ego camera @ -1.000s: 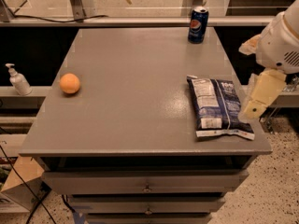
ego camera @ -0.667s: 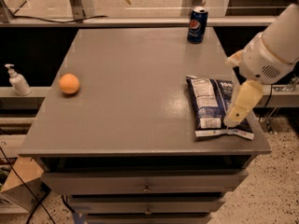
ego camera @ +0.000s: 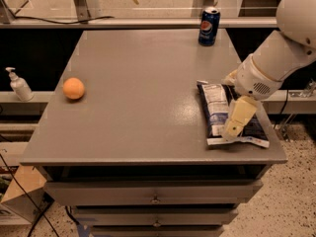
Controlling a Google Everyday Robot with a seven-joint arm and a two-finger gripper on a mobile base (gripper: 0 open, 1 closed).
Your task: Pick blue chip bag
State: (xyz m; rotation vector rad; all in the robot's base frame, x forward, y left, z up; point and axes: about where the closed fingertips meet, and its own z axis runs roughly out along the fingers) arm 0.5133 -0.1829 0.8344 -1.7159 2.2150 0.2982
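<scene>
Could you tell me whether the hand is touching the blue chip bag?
Cannot tell. In the camera view the hand overlaps the near end of the blue chip bag, but neither contact nor gap shows.

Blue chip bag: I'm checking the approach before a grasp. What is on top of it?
The gripper sits over the blue chip bag, near its front edge, hiding part of the dark foil. Nothing else lies on it. Contact cannot be told.

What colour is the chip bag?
Chip bag: dark blue, white label panel, in the camera view; gripper over its near end.
</scene>
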